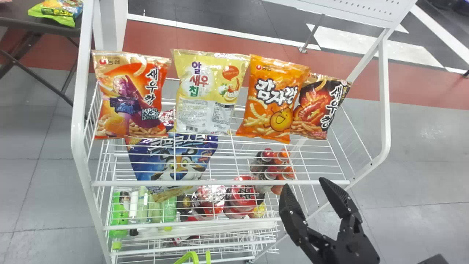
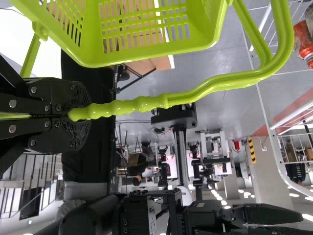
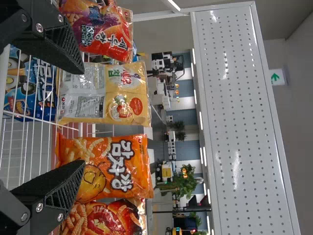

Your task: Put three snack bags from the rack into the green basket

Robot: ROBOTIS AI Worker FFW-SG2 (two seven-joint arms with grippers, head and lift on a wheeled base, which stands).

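Note:
Four snack bags stand in a row on the rack's top shelf: a red-orange bag [image 1: 130,95], a yellow and white bag [image 1: 209,91], an orange bag [image 1: 273,99] and a black and red bag [image 1: 320,108] partly behind the orange one. My right gripper [image 1: 306,187] is open in front of the shelf's right part, nothing between its fingers. In the right wrist view that gripper [image 3: 80,120] has the yellow bag [image 3: 105,95] and orange bag [image 3: 107,166] beyond its parted fingers. My left gripper [image 2: 78,112] is shut on the handle of the green basket [image 2: 146,56].
The white wire rack [image 1: 220,182] has lower shelves with a blue bag [image 1: 176,157], red cups [image 1: 242,198] and green bottles [image 1: 119,212]. A white perforated panel [image 3: 239,117] rises behind the top shelf. A dark table [image 1: 40,24] stands at the far left.

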